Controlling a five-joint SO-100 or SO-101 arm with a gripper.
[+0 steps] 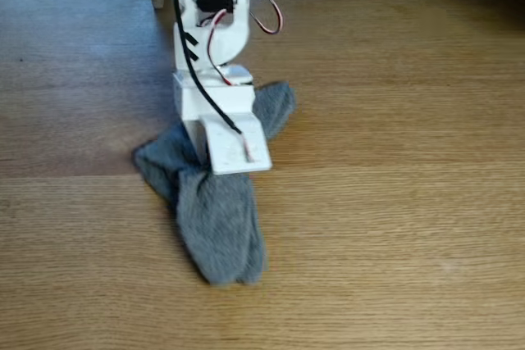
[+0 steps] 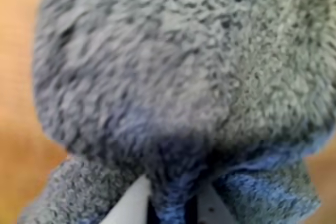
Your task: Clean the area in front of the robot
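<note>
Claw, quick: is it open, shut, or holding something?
Claw: shut on the grey cloth, pinched between its white fingers in the wrist view.

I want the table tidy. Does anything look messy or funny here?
The grey cloth is bunched and twisted under the robot, not spread flat. In the wrist view, white fingers pinch a fold of it. The wooden table looks dry, with nothing spilled.

White robot (image 1: 215, 79) with black and red wires (image 1: 267, 14), grey fuzzy cloth (image 1: 217, 219), light-brown wood-grain area (image 1: 394, 202).
</note>
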